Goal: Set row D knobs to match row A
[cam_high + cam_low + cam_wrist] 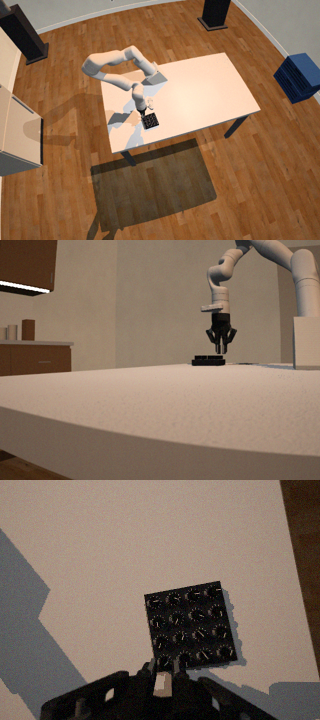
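The black knob box (pixel 150 120) (pixel 208 362) (pixel 191 626) stands flat on the table, with four rows of four knobs and white marks. The socket and printed names cannot be made out, so I cannot tell which row is which. My gripper (pixel 142 117) (pixel 221 353) (pixel 164 667) points down with its fingers a narrow gap apart and nothing held. In the exterior view its tips are a little above the knob tops, over the box's right part. In the wrist view the tips lie either side of the bottom-left corner knob (pixel 164 660); they partly cover the bottom edge.
The white table (pixel 196 87) (pixel 129 400) (pixel 100 540) carries the arm's base block (pixel 157 77) (pixel 306 343) behind the box. The table's edge shows at the right in the wrist view. Arm shadows lie around the box. A blue cabinet (pixel 299 74) stands on the floor.
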Robot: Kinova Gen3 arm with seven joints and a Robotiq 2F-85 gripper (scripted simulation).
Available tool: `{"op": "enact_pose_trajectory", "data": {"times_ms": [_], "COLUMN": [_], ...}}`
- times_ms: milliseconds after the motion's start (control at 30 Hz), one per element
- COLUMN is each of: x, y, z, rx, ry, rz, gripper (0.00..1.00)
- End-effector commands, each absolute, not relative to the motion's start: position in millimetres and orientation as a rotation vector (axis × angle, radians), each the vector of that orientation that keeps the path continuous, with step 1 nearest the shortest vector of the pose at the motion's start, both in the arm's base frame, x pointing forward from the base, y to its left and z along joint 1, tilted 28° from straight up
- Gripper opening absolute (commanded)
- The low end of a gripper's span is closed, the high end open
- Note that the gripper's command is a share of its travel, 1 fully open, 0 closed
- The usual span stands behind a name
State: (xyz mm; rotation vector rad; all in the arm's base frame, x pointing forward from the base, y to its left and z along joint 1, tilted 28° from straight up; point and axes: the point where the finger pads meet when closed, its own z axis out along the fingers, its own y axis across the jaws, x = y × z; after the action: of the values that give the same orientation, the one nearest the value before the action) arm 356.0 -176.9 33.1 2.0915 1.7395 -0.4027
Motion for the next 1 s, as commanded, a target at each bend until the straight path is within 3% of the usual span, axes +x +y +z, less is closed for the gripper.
{"op": "enact_pose_trajectory", "data": {"times_ms": [0, 967], "x": [357, 357], "y": [-177, -183], "z": [34, 22], "rx": [2.09, 2.09], "ry": [1.739, 1.739], "rz": [-0.401, -0.401], "gripper": [0.19, 0.19]}}
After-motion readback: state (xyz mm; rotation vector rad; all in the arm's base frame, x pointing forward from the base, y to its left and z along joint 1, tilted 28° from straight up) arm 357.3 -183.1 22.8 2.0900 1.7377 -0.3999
